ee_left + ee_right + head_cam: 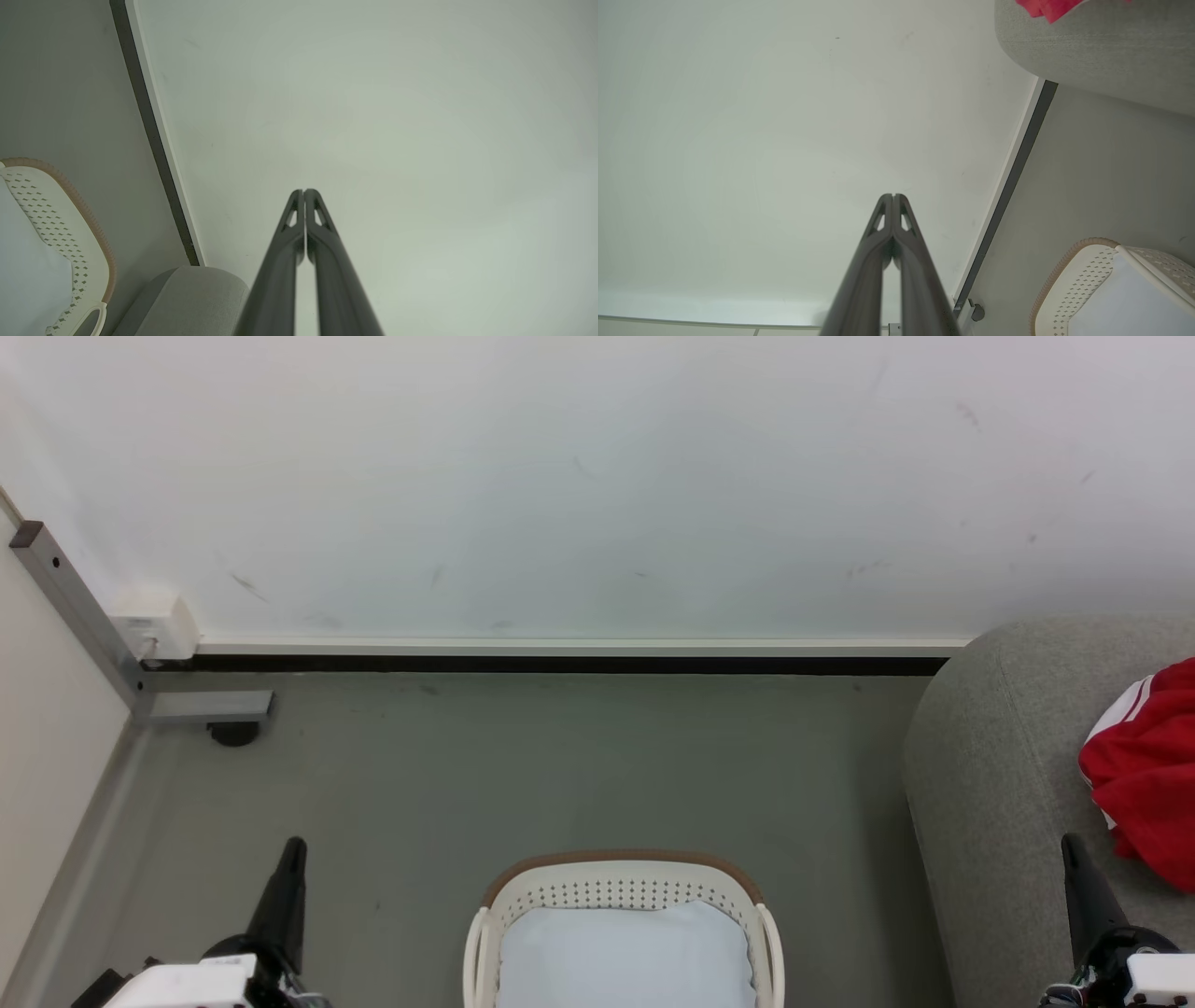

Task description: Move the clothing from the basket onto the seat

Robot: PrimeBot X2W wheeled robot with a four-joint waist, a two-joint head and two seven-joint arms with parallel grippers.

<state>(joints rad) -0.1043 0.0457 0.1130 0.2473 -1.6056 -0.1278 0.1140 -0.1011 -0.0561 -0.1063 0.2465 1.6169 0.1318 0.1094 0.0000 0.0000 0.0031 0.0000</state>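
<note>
Head view: red clothing lies on the grey sofa at right, the basket beside it on the grey floor before a white wall; left wrist view: left gripper fingers clenched together; right wrist view: right gripper likewise.

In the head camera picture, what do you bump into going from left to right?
left gripper → basket → seat → clothing

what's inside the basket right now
The basket holds no garment in its visible part, just a blue-white bottom; its near end is cut off by the frame. Red clothing lies on the seat.
</note>
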